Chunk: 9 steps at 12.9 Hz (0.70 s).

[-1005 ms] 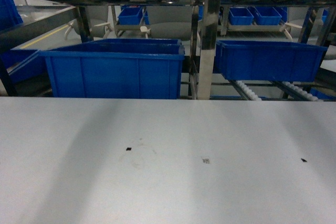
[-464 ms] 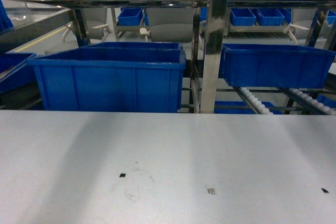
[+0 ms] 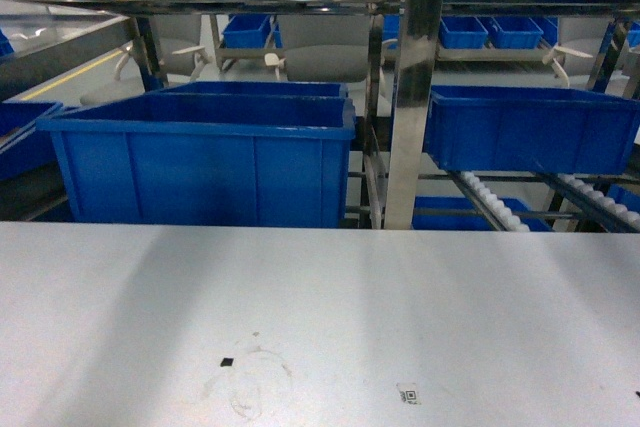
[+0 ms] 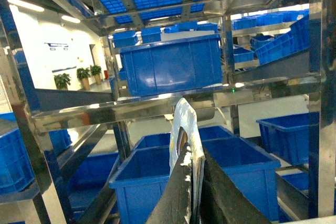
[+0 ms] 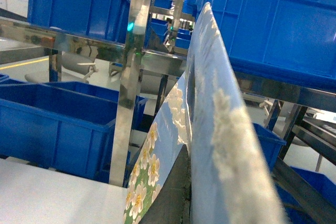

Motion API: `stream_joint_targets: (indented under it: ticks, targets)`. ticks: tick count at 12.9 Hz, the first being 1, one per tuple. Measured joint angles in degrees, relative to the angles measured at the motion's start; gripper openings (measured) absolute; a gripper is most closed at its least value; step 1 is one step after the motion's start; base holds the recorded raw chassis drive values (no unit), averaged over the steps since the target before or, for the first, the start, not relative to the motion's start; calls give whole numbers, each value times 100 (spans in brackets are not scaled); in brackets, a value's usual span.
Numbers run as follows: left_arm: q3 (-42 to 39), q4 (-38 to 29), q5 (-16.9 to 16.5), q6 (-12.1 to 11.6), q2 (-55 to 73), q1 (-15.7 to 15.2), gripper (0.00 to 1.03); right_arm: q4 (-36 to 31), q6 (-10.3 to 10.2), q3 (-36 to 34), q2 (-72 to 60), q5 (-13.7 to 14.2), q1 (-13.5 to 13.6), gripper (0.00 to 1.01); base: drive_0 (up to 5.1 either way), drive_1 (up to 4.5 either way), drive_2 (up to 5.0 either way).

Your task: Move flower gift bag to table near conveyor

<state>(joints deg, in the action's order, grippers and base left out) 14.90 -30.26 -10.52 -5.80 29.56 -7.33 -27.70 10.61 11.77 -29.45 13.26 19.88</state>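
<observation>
— Where is the flower gift bag (image 5: 210, 129)?

— Off the table (image 3: 320, 307), carried flat and upright between both arms, long edge slanting upward toward the conveyor (image 3: 415, 87) racking. The left gripper (image 4: 191, 182) is clamped on its top edge; the right gripper (image 5: 181, 192) grips the floral panel.

— Why two grips?

— Probably to keep the thin bag from folding while it travels to the white tabletop.

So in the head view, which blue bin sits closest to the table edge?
The big blue bin left of the steel upright, directly behind the table; the others sit farther back.
</observation>
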Motion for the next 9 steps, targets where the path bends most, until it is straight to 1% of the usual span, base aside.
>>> stream_joint_targets:
  ticks: [1, 4, 5, 6, 7, 9]
  targets:
    - [0, -2, 0, 0, 0, 0, 2, -131, -4, -31, -9, -168, -127, 2, 0, 0, 0]
    - [0, -11, -2, 2, -4, 2, 2, -614, -50, -260, -378, -664, -697, 2, 0, 0, 0]
    - [0, -13, 0, 2, -4, 0, 2, -1008, -76, -400, -855, -1058, -981, 2, 0, 0, 0]
    - [0, -11, 0, 0, -4, 0, 2, -1956, -157, -448, -1797, -1652, -1438, 2, 0, 0, 0]
    - [0, -11, -2, 0, -4, 0, 2, -2516, -155, -448, -2417, -1864, -1672, 2, 0, 0, 0]
    - [0, -11, -2, 0, -4, 2, 2, -3593, -151, -422, -3869, -2199, -2151, 2, 0, 0, 0]
